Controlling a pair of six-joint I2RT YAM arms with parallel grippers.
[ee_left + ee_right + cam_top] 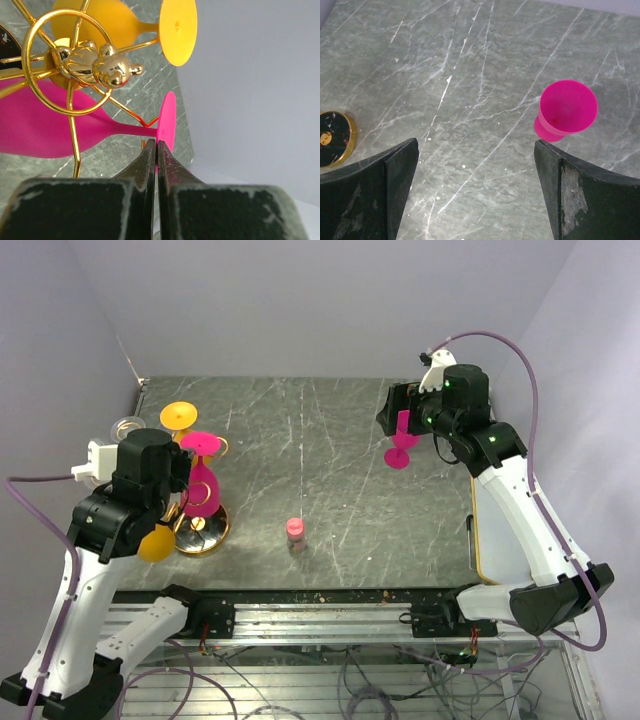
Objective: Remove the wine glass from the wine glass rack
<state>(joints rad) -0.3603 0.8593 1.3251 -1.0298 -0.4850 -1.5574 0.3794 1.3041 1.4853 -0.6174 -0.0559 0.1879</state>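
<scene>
The gold wire wine glass rack (203, 527) stands at the table's left on a round shiny base; its ring arms and centre knob (97, 65) fill the left wrist view. A pink wine glass (203, 483) hangs on it, stem level, foot (167, 124) outward. A yellow glass (130, 25) hangs beside it. My left gripper (156, 146) is shut, its tips just in front of the pink foot. My right gripper (476, 165) is open and empty above the table. Another pink wine glass (567, 109) stands upright on the table (402, 443) just beside its right finger.
A second yellow glass bowl (155, 543) hangs on the rack's near side. A clear glass (128, 425) sits at the far left. A small pink-topped object (295, 530) stands mid-table. A tan board (480, 540) lies at the right edge. The rack's base (332, 139) shows in the right wrist view.
</scene>
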